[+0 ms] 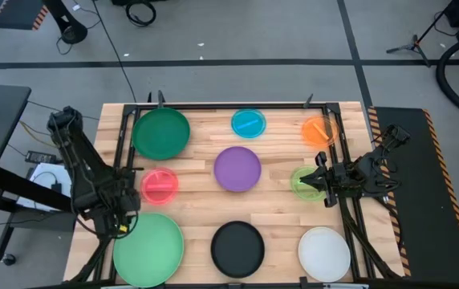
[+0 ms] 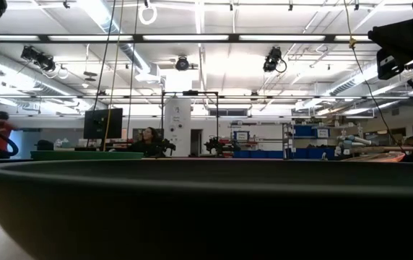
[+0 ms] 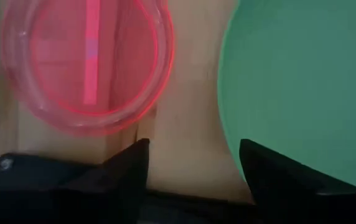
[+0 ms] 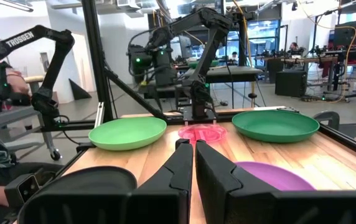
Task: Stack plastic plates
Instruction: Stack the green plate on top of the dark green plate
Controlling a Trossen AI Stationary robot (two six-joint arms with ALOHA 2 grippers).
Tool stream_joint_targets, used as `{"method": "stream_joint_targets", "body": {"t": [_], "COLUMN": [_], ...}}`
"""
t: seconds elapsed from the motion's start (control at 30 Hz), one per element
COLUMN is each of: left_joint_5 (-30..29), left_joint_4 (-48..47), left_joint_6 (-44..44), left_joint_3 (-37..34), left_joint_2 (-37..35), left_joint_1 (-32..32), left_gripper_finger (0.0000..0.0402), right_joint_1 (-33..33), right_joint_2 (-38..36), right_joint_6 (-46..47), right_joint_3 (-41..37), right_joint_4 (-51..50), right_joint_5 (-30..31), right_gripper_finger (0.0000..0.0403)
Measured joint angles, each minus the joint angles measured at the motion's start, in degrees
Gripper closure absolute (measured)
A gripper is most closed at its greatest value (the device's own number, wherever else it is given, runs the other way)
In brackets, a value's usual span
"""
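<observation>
In the high view, several plates lie flat on the wooden table: dark green (image 1: pixel 161 132), blue (image 1: pixel 248 123), orange (image 1: pixel 319 130), purple (image 1: pixel 237 168), red (image 1: pixel 160 186), lime (image 1: pixel 300 183), light green (image 1: pixel 149 249), black (image 1: pixel 237 247) and white (image 1: pixel 324 253). My left gripper (image 3: pixel 193 165) is open and points down over the bare wood between the red plate (image 3: pixel 88 62) and the light green plate (image 3: pixel 302 87). My right gripper (image 4: pixel 194 155) is shut and lies level, pointing toward the table's left, over the lime plate's right part (image 1: pixel 318 178). My right gripper is over the lime plate, but its own body hides the plate's right part in the high view, and the plate does not show in its wrist view. It does not touch the plate.
A dark frame (image 1: pixel 237 104) runs around the table's edges. The black plate's rim (image 2: pixel 206 209) fills the low view's foreground. There is bare wood between the plates, for instance between the purple and black ones. A person sits in the room behind the table.
</observation>
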Motion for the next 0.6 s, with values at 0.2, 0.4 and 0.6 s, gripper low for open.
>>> {"method": "stream_joint_targets", "body": {"t": [0.2,0.4,0.6], "left_joint_5": [6.6,9.0,8.9], "left_joint_4": [7.0,11.1,15.6], "left_joint_6": [-2.5,-1.8,-0.2], "left_joint_3": [-4.3,-8.0,-11.1], "left_joint_2": [0.4,0.5,0.4], "left_joint_1": [2.6,7.4,9.8], "left_gripper_finger": [0.0143,0.0151,0.0152], "right_joint_1": [0.0,0.0,0.0], "right_joint_2": [0.0,0.0,0.0], "right_joint_6": [0.0,0.0,0.0], "right_joint_3": [0.0,0.0,0.0], "right_joint_4": [0.8,0.7,0.9], "right_joint_5": [0.0,0.0,0.0], "right_gripper_finger": [0.0373,0.0373,0.0373]}}
